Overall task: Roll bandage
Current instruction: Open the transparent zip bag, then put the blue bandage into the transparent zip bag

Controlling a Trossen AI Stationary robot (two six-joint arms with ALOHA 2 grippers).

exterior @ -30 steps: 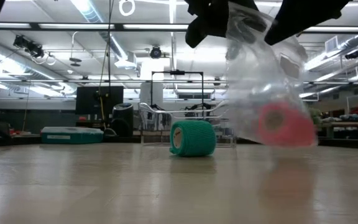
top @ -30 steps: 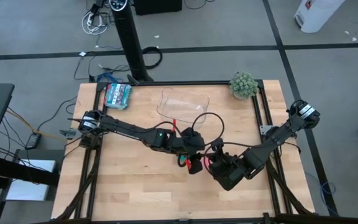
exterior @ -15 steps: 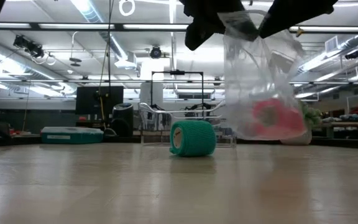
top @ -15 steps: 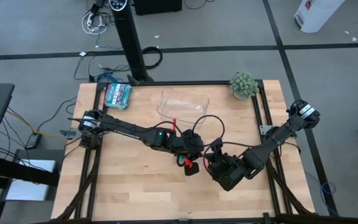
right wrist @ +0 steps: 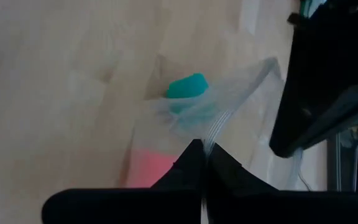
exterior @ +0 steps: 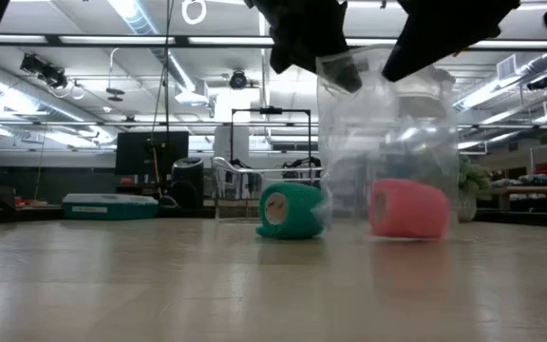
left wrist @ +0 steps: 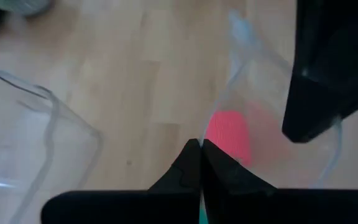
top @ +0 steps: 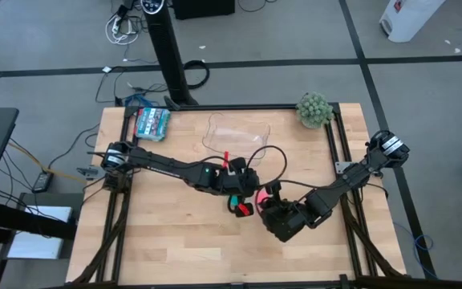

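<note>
The left gripper (top: 236, 181) and the right gripper (top: 273, 210), both near the middle of the light wooden table (top: 159, 241), each have their dark fingers pinched shut on an upper edge of a clear, thin plastic bag (exterior: 387, 142) that hangs between them down to the tabletop. Inside the bag a pink compact fabric roll (exterior: 407, 208) rests at the bottom. The bandage (exterior: 289, 210), a teal-green soft fabric rolled into a small cylinder, lies on its side on the table just beside the bag, touching or partly behind its film; farther back stands an empty clear plastic tray (top: 235, 132)
</note>
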